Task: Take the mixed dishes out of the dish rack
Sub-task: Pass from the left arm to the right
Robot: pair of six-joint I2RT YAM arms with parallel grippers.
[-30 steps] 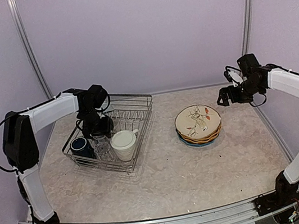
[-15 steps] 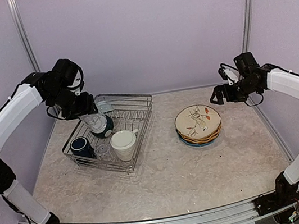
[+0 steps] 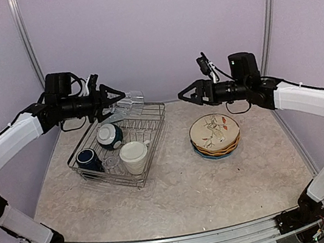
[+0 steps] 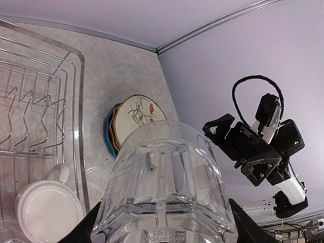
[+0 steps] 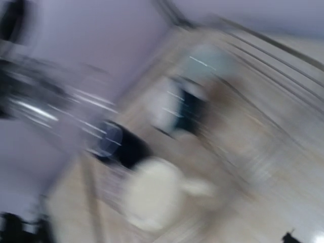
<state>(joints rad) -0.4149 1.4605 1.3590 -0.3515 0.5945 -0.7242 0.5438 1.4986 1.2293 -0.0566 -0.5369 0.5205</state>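
Note:
My left gripper (image 3: 118,102) is held above the dish rack's (image 3: 152,136) back edge, shut on a clear glass (image 3: 132,101) that lies sideways with its mouth to the right. The left wrist view is filled by that glass (image 4: 164,187), with a black finger on each side of its base. My right gripper (image 3: 184,96) is open and empty in the air, facing the glass across a gap. In the rack are a teal bowl (image 3: 109,135), a navy mug (image 3: 87,158), a cream mug (image 3: 134,157) and another clear glass (image 3: 112,162). The right wrist view is motion-blurred.
A stack of plates (image 3: 215,134) with a cream floral one on top sits on the table right of the rack, below the right arm. The plates (image 4: 132,124) also show in the left wrist view. Purple walls close in the back and sides.
The left arm has lifted the clear glass out of the rack and turned it to point right. The right arm has swung left from the far right side toward the glass.

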